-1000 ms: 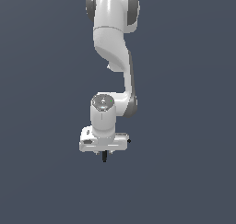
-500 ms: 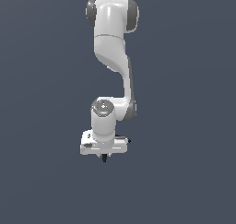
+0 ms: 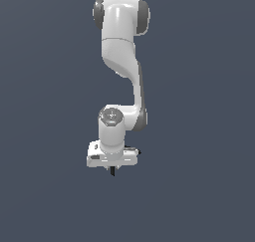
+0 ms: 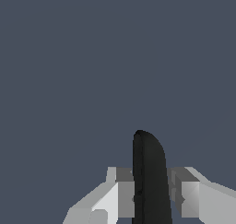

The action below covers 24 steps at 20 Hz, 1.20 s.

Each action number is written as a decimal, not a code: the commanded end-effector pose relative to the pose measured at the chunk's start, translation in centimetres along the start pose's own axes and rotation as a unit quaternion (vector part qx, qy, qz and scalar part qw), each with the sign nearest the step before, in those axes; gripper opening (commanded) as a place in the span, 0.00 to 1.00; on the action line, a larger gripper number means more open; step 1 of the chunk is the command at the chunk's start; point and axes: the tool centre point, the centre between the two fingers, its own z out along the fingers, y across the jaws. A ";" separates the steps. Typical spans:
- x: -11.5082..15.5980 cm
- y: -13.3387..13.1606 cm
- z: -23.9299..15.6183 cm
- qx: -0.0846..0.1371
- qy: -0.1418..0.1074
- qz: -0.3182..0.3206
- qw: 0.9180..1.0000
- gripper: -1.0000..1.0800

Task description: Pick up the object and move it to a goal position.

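Note:
In the wrist view a slim black object (image 4: 148, 177), rounded at its end, stands between my two grey fingers (image 4: 120, 191), which press on it from both sides. My gripper (image 4: 150, 193) is shut on it. In the exterior view the white arm hangs down over the plain ground. Only a short dark stub of the object (image 3: 113, 171) pokes out below the white hand (image 3: 112, 157). The handles, looped jaw and red tip do not show.
A uniform dark blue-grey ground (image 3: 199, 196) fills both views. No other object, container or edge shows.
The arm's hand has come down slightly over the black object. The fingers have closed on it.

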 end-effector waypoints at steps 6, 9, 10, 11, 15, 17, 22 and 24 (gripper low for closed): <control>-0.1 0.0 -0.8 0.000 0.000 0.000 1.000 0.00; -0.2 0.1 -1.8 0.000 0.000 0.000 1.000 0.00; -0.2 0.1 -2.2 0.000 0.000 0.000 1.000 0.00; -0.3 0.2 -2.6 0.000 0.000 0.000 1.000 0.00; -0.5 0.3 -5.0 0.000 0.000 0.000 1.000 0.00; -0.7 0.4 -6.5 0.000 0.000 0.000 1.000 0.00; -1.1 0.7 -11.1 0.000 0.000 0.000 1.000 0.00; -1.3 0.9 -13.1 0.000 0.000 0.000 1.000 0.00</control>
